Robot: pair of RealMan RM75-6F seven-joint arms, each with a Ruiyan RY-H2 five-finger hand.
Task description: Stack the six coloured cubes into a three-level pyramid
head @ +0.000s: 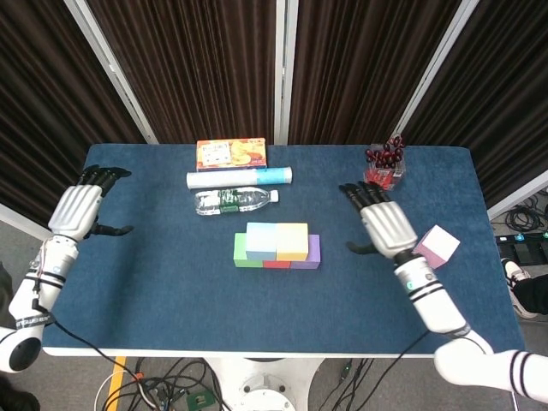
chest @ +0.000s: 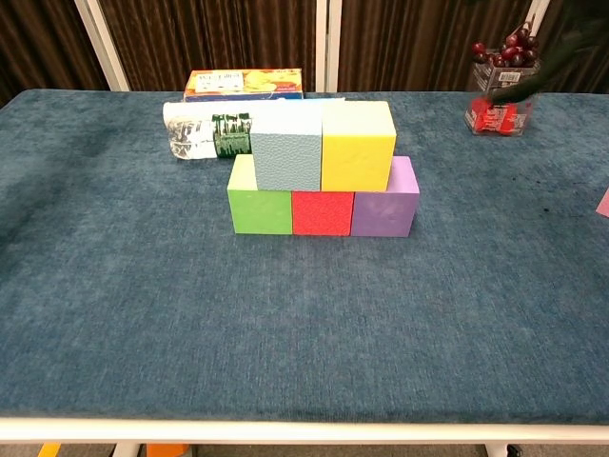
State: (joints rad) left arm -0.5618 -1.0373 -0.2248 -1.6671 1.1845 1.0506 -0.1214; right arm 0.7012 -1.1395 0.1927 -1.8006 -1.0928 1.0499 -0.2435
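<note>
Three foam cubes sit in a touching row at the centre of the blue felt surface (head: 171, 282): green foam cube (chest: 259, 205) left, red foam cube (chest: 322, 213) middle, purple foam cube (chest: 385, 202) right. On them rest the light-blue foam cube (chest: 286, 148) and, touching its right side, the yellow foam cube (chest: 357, 145). Behind lies a clear plastic bottle (head: 231, 200); a pink foam cube (head: 436, 247) sits well apart, right.

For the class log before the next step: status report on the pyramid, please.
Left hand open, right hand open, both clear of the stack. Two levels built; pink cube not yet on top, lying beside the right hand. Nothing in the way.
</note>
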